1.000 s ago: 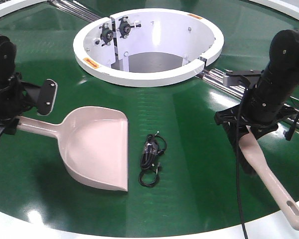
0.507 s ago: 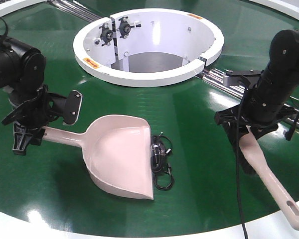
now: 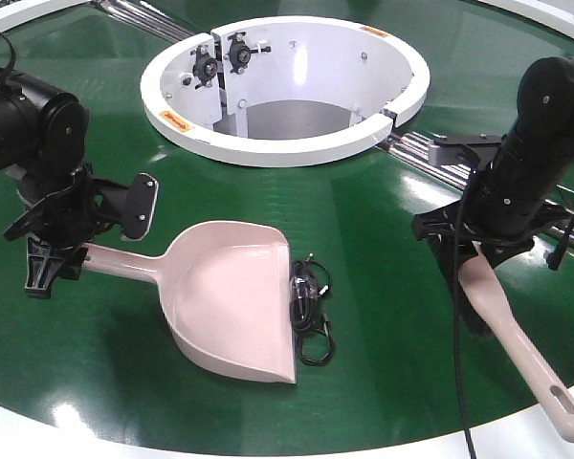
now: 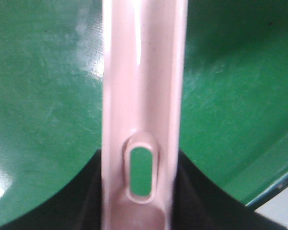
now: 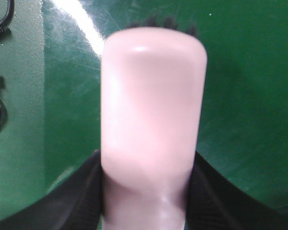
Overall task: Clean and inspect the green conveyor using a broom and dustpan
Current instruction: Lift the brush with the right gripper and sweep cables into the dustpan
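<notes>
2 arms each hold 1 tool low over the green conveyor [image 3: 373,210], and the layout reads as a sweep about to happen. The left gripper [image 3: 59,251] is clamped on the far end of the handle of the dustpan [image 3: 231,308]. The left wrist view shows dark jaws pressing both sides of that handle at its slotted hole. The pan lies flat on the belt toward the conveyor's near-left edge, with its wide mouth turned right. Its front lip touches a black cable bundle [image 3: 311,308], which is likely the debris to collect.

The right gripper [image 3: 474,251] is closed around the broom [image 3: 517,349] close to the brush head. The bristles point down at the belt, and the slotted handle end trails out over the white rim at the near-right edge. Gripping so near the head probably gives firmer control for a push leftward. Broom and cable are well apart, so the brush must cross bare belt first. The white central ring [image 3: 287,153] and the metal rails [image 3: 423,149] sit toward the far edge, out of the working path.
</notes>
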